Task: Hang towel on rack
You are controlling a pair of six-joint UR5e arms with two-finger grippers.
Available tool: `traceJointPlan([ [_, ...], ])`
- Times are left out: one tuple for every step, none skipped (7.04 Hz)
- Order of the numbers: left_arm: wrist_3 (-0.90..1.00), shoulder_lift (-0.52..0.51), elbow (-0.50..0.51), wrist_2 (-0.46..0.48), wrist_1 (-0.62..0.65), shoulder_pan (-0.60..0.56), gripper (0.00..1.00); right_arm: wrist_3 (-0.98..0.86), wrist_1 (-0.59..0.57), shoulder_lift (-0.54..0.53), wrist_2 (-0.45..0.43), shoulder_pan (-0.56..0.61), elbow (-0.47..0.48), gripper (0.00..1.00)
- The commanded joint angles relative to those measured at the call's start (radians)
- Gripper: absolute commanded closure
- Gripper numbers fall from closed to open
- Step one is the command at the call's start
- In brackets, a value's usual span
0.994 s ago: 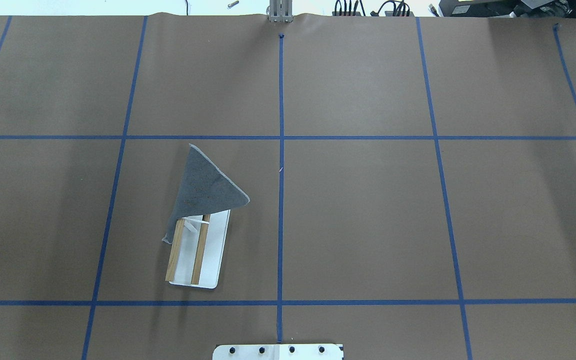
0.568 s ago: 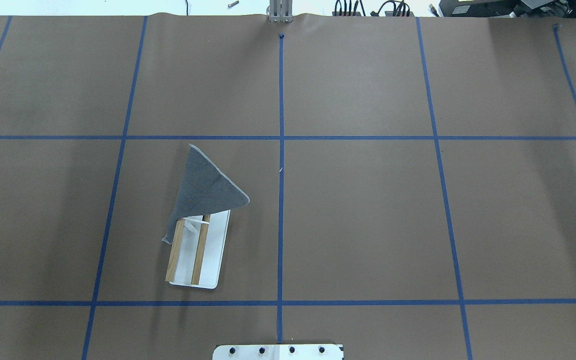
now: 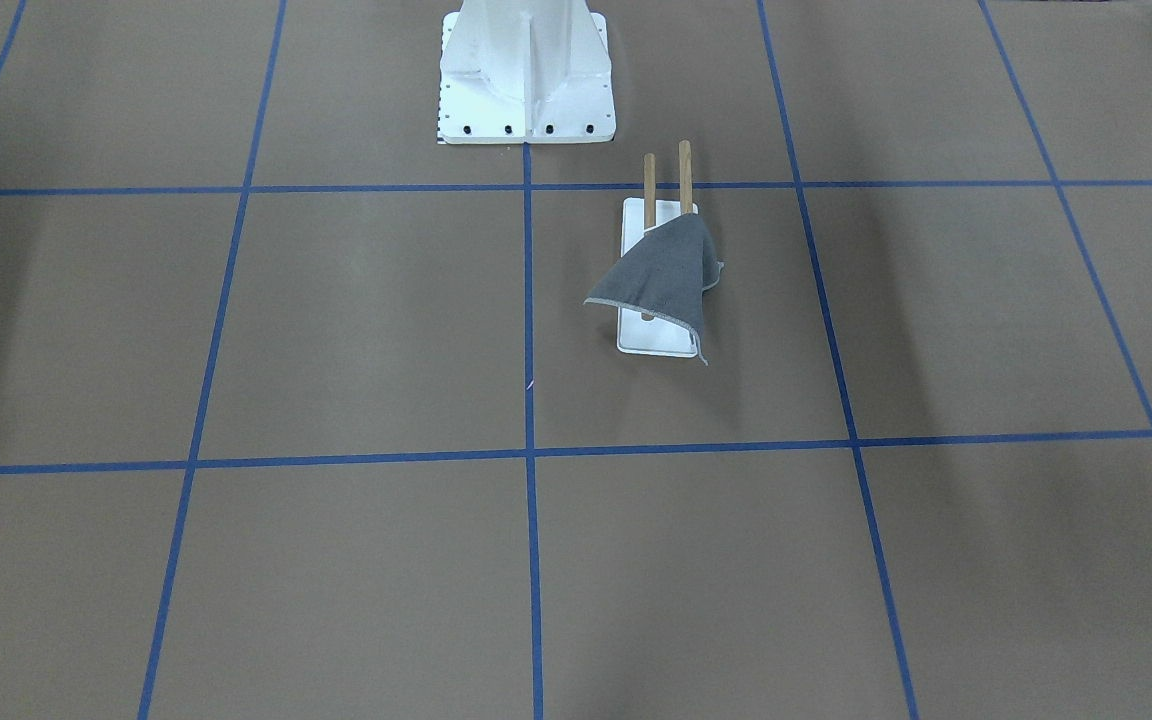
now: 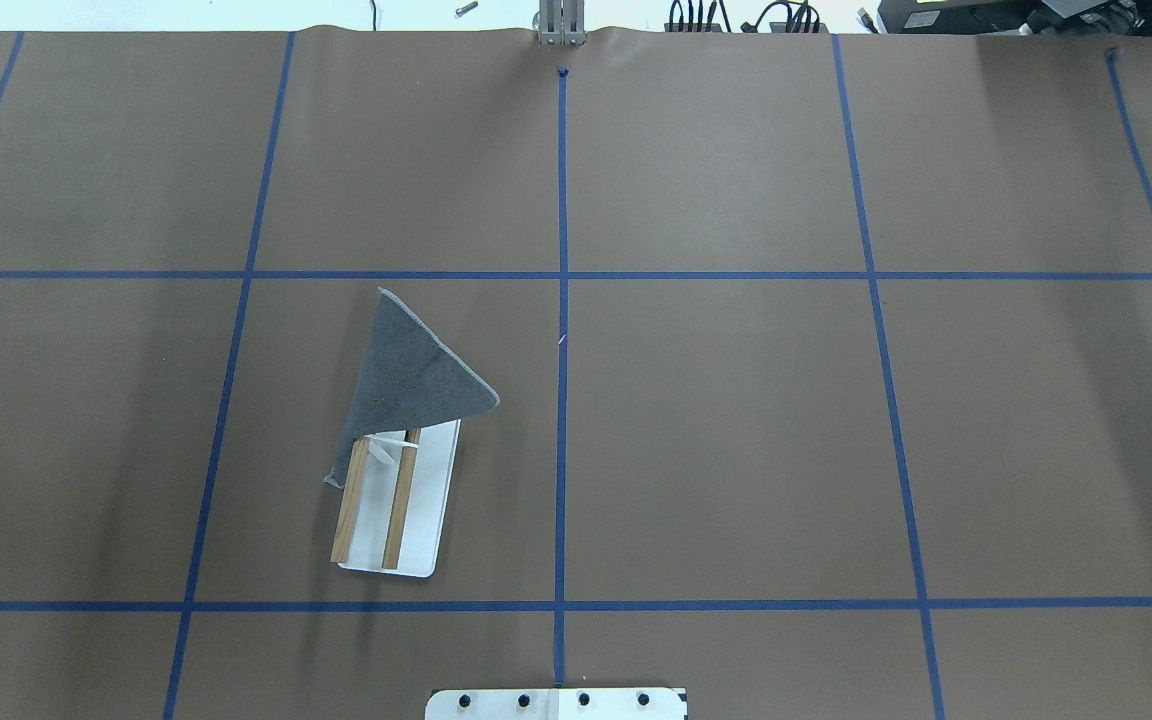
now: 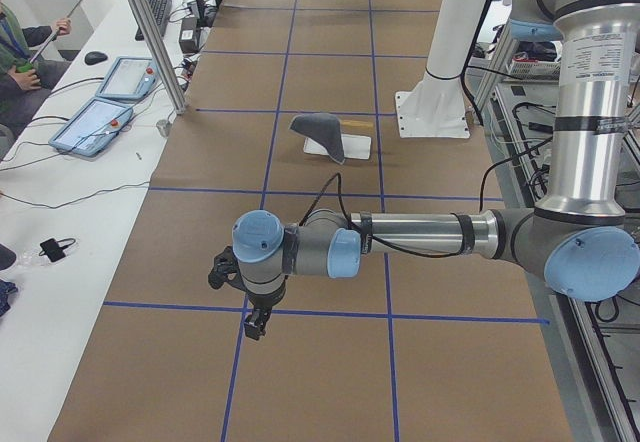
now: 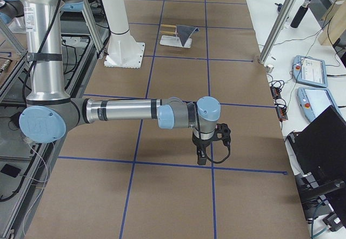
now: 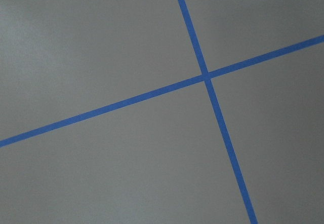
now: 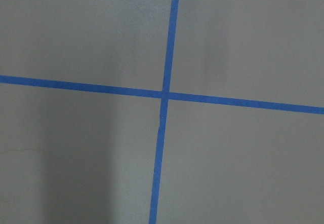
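One towel (image 4: 416, 365) is hanging askew over one end of the rack (image 4: 428, 500), so your left gripper (image 5: 255, 328) and right gripper (image 6: 201, 158) are probably idling well apart; you cannot tell their finger spread.

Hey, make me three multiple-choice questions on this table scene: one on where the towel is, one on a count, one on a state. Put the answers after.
1. Where is the towel?
A. spread flat, clear of the rack
B. draped over one end of the rack
C. rolled into a ball beside the rack

2. How many wooden dowels does the rack have?
A. two
B. three
C. five

3. Does the left gripper or the right gripper grip the towel?
A. the left does
B. the right does
C. neither

Answers: 1 B, it covers the dowels' far end in the overhead view. 2 A, two parallel sticks jut out in the front-facing view. 3 C, both hang far from it in the side views.
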Motion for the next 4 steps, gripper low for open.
traceJointPlan([
  [0.001,0.000,-0.008,0.000,-0.001,0.000,0.01,0.000,0.000,0.000,0.002,0.000,0.001,0.00],
  [0.001,0.000,-0.013,0.000,0.000,0.000,0.01,0.000,0.000,0.000,0.002,0.000,0.001,0.00],
  [0.001,0.000,-0.011,0.002,0.000,0.000,0.01,0.001,0.000,0.000,0.002,0.000,0.001,0.00],
  [0.001,0.000,-0.011,0.000,0.000,0.000,0.01,0.001,0.000,0.000,0.002,-0.002,0.001,0.00],
])
